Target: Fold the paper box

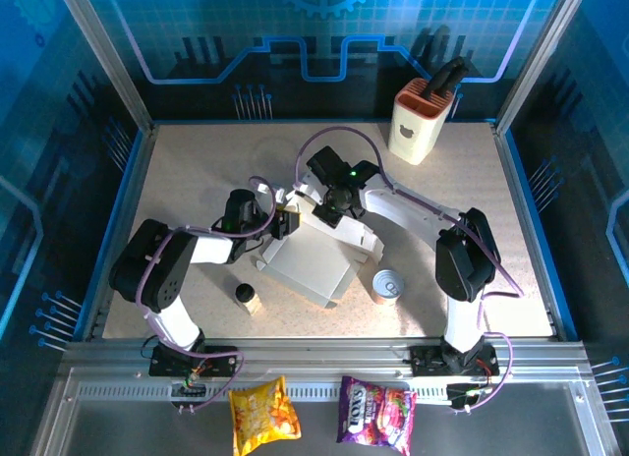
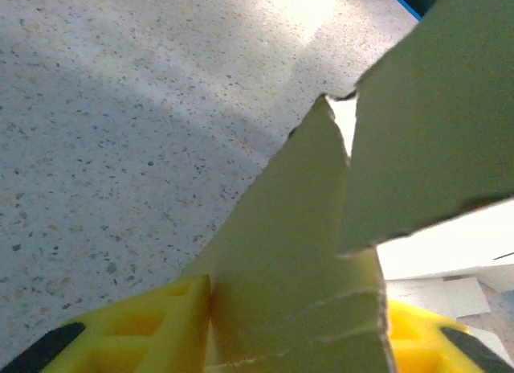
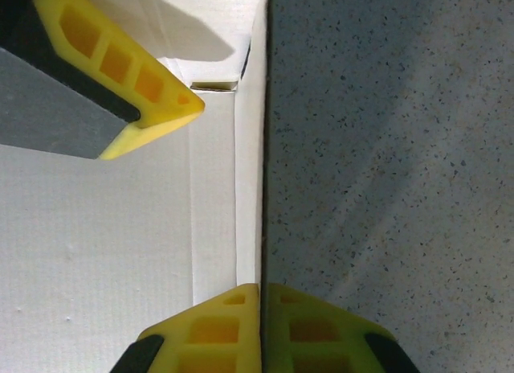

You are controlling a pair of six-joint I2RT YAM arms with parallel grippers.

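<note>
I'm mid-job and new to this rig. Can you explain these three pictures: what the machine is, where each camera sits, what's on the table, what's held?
It is two robot arms bolted at the near edge of the table, each ending in two yellow fingers. The top view looks down from above and behind them; the other two cameras ride on the wrists. On the table lie the paper box, a tin can, a small black-capped object and a knife block; two snack bags lie on the front ledge. The left fingers grip a flap of the box. The right fingers are shut, apparently pinching its white wall edge.
</note>
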